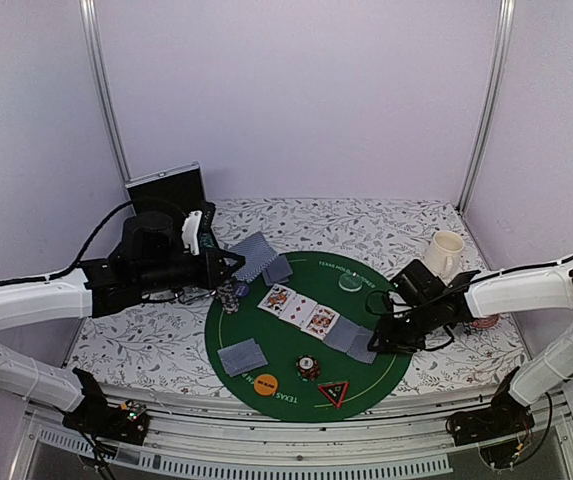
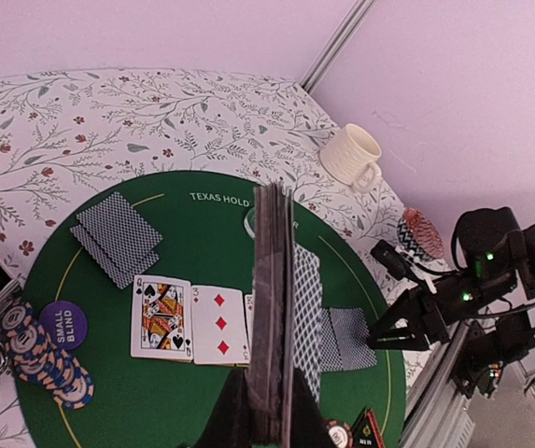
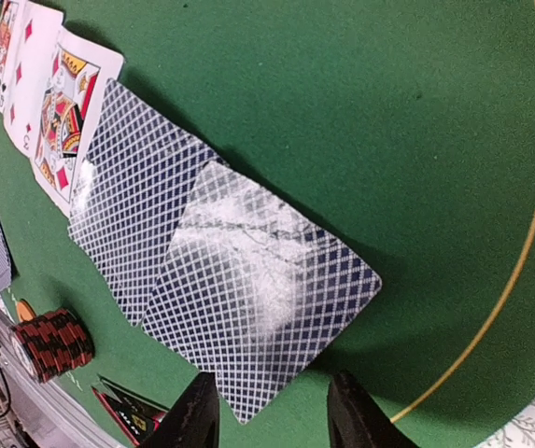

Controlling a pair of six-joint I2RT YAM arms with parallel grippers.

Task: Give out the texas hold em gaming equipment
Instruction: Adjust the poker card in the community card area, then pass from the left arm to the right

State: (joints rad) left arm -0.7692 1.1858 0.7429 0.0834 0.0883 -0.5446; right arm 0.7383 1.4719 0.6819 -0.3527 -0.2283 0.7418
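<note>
My left gripper is shut on a deck of grey-blue-backed cards, held edge-on above the green mat. Three face-up cards lie in a row at the mat's middle. Two overlapping face-down cards lie beside that row. My right gripper is low over them and open, with the near card's corner between its fingers. More face-down pairs lie at the near left and the far side. Chip stacks, an orange disc, a triangle marker and a clear disc sit on the mat.
A white mug stands off the mat at the far right. A round reddish patterned object lies on the floral cloth by the right arm. A purple small-blind disc sits beside the left chip stack. A dark box stands at the back left.
</note>
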